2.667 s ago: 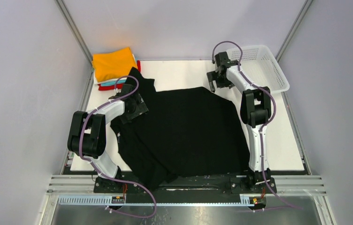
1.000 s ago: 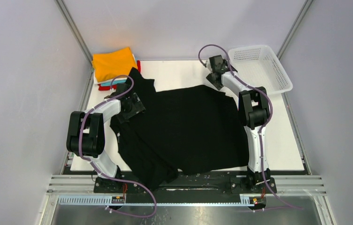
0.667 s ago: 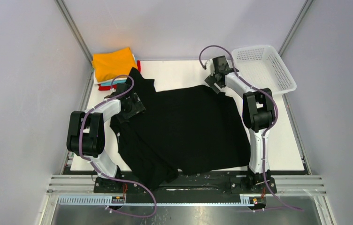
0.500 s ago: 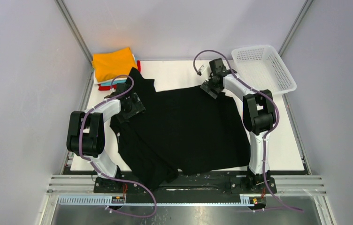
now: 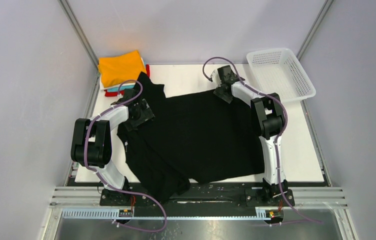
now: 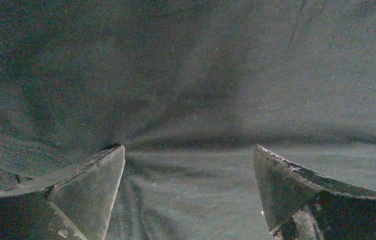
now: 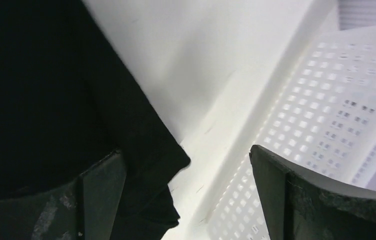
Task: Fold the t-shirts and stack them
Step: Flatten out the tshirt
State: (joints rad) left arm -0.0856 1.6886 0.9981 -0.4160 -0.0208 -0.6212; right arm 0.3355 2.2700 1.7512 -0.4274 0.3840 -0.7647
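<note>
Folded stack (image 5: 121,70): we see it at the far left corner of the surface. A neat orange square of soft cloth lies on top, with thin teal and red edges showing beneath.

Left end effector (image 5: 138,107): its fingers are spread wide and grip nothing. In the wrist view (image 6: 188,155) we see both dark, scuffed, wedge-shaped fingers low over the black cloth. Whether they press on it we cannot tell.

Black t-shirt (image 5: 201,135): it is large, matte and plain, spread over the middle of the surface. It is smooth on the right and rumpled into overlapping folds on the left, with its near left part hanging past the near edge. Close up (image 6: 201,75) we see a fine knit with shallow creases running toward the left finger.

Surface (image 5: 191,77): white, flat and smooth, bare along the far edge.

Right end effector (image 5: 223,90): it is also wide open and holds nothing, at the shirt's far right corner. In its wrist view (image 7: 186,155) we see one finger over the shirt's corner (image 7: 36,90) and the other over the basket.

Basket (image 5: 281,75): white rigid plastic mesh, rectangular, at the far right. Its perforated wall (image 7: 326,100) is just beside the shirt's corner.
</note>
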